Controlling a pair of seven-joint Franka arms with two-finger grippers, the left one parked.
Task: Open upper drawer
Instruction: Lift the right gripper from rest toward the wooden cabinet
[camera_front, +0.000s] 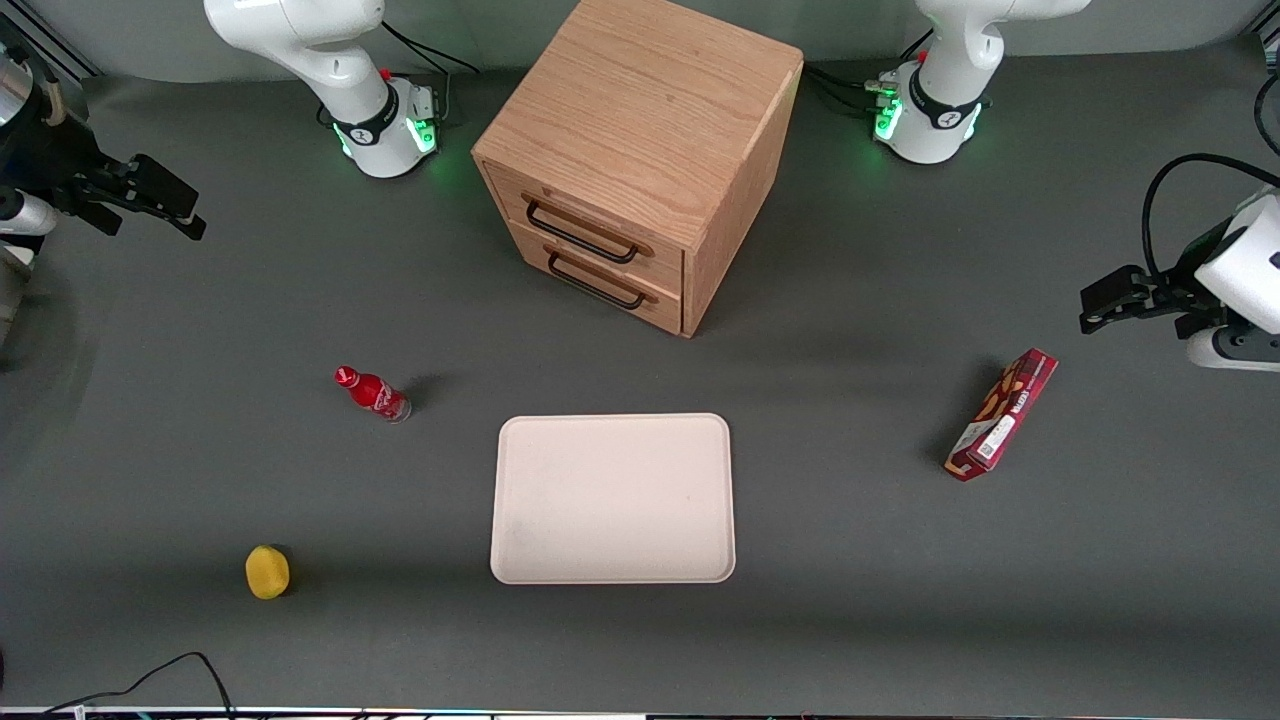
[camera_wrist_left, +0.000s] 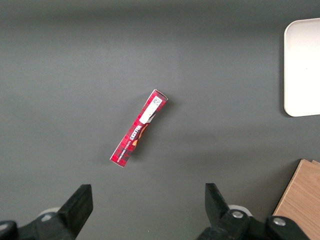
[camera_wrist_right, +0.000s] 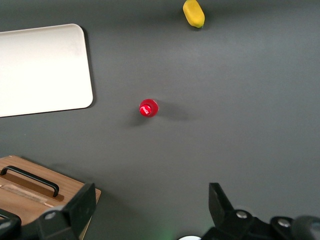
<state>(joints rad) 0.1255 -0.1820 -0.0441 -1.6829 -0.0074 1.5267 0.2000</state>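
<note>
The oak cabinet (camera_front: 640, 110) stands at the back middle of the table. Its upper drawer (camera_front: 600, 228) is closed, flush with the front, with a thin black wire handle (camera_front: 580, 233). The bottom drawer (camera_front: 610, 283) beneath it is closed too. My right gripper (camera_front: 185, 212) hangs above the table toward the working arm's end, well apart from the cabinet. It is open and empty (camera_wrist_right: 151, 195). The right wrist view shows a corner of the cabinet (camera_wrist_right: 70, 187) with two black handles (camera_wrist_right: 30, 180), one partly cut off.
A red bottle (camera_front: 372, 393) stands in front of the cabinet, toward the working arm's end. A yellow object (camera_front: 267, 572) lies nearer the front camera. A cream tray (camera_front: 612, 497) lies in front of the cabinet. A red snack box (camera_front: 1002, 414) lies toward the parked arm's end.
</note>
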